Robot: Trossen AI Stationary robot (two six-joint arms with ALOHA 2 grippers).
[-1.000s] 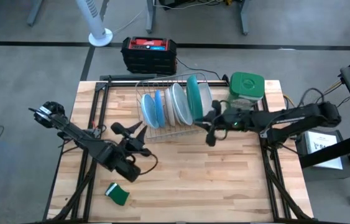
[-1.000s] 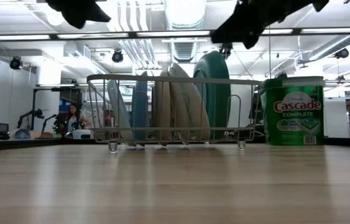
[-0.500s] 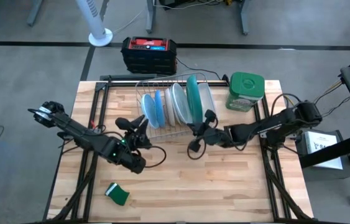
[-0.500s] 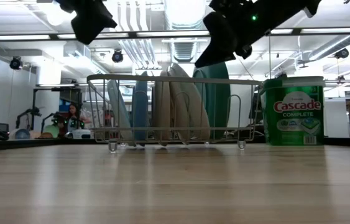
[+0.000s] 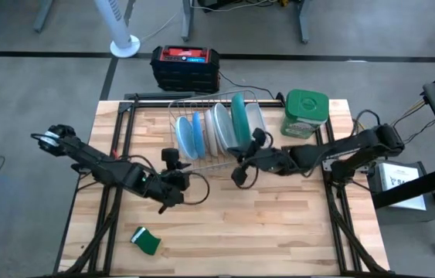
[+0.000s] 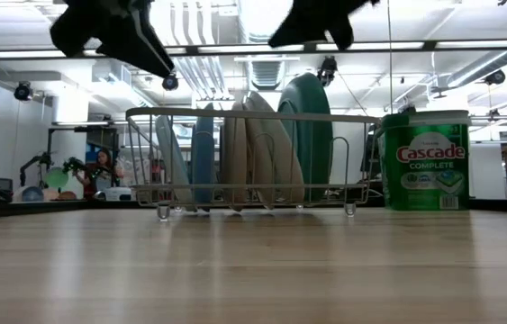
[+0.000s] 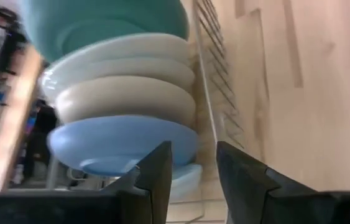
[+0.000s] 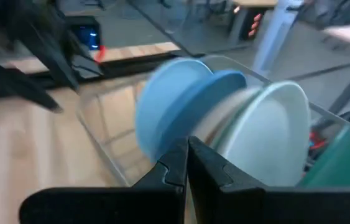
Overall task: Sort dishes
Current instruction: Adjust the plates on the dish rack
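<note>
A wire rack (image 5: 208, 158) at the table's far middle holds the dishes on edge in its slots: light blue plates (image 5: 188, 136), white ones (image 5: 221, 130) and a teal-backed one (image 5: 239, 122). My left gripper (image 5: 172, 157) hovers off the rack's near left corner, open and empty, and points at the light blue plates (image 7: 122, 140). My right gripper (image 5: 239, 174) hangs shut off the rack's near right side, above the table; in its own view it (image 8: 186, 165) faces the blue and white plates (image 8: 268, 134).
A green-lidded tub (image 5: 306, 113) stands right of the rack at the far right. A small green sponge (image 5: 147, 242) lies near the front left. A black and red box (image 5: 185, 66) sits on the floor beyond the far edge. The near half of the table (image 5: 263, 232) is bare wood.
My right gripper has shut and drawn toward the table's left along the rack's near side, rising a little. My left gripper has rolled and swung round so that it points at the rack, shifting slightly toward it. The plates have stayed put.
</note>
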